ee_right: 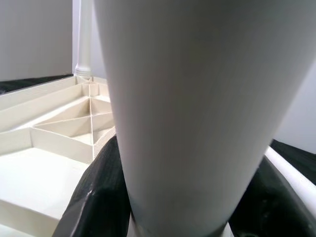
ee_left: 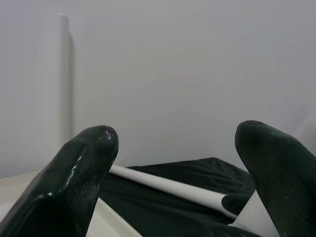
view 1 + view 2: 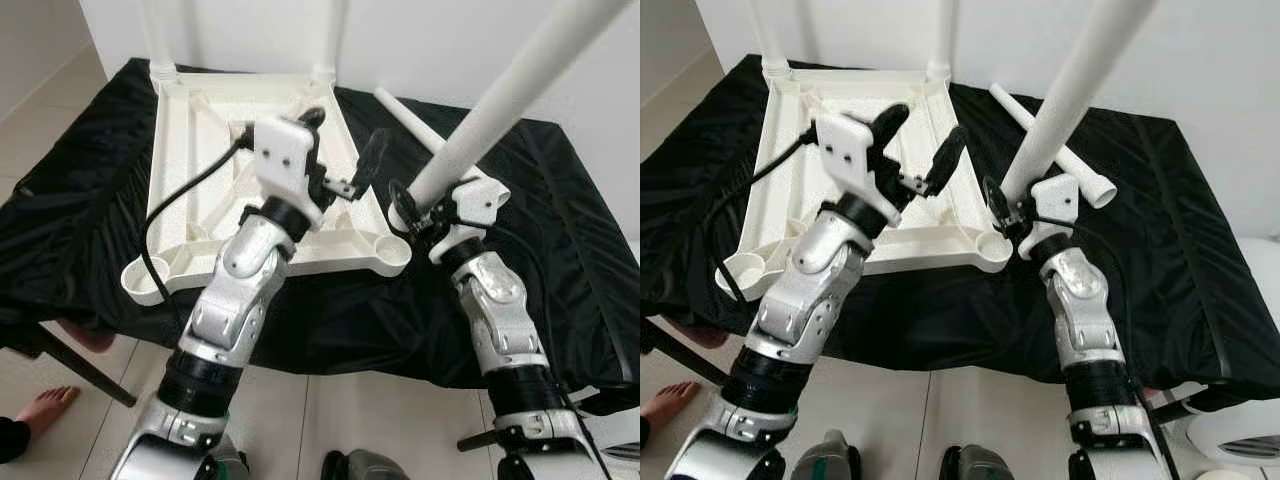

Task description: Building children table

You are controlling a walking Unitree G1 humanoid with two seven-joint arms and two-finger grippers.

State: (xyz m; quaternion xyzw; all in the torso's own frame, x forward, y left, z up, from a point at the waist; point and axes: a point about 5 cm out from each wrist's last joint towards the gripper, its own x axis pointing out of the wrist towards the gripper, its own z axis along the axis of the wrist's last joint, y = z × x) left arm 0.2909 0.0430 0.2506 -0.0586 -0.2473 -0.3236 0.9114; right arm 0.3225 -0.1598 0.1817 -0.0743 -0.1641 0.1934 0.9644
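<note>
Nearest, clamped in the right gripper (image 3: 1008, 215): a white table leg (image 3: 510, 95), slanting up, its lower end just beside the near right corner socket (image 3: 393, 247) of the upturned tabletop (image 3: 190, 140) on the black cloth (image 3: 570, 250). Best tilted upright over that socket before pressing down. Left gripper (image 3: 345, 150) spread apart and empty above the tabletop, free to steady the frame; fourth leg (image 3: 1045, 140) lying on the cloth behind.

upright legs (image 3: 158, 35) (far corners) as obstacles
</note>
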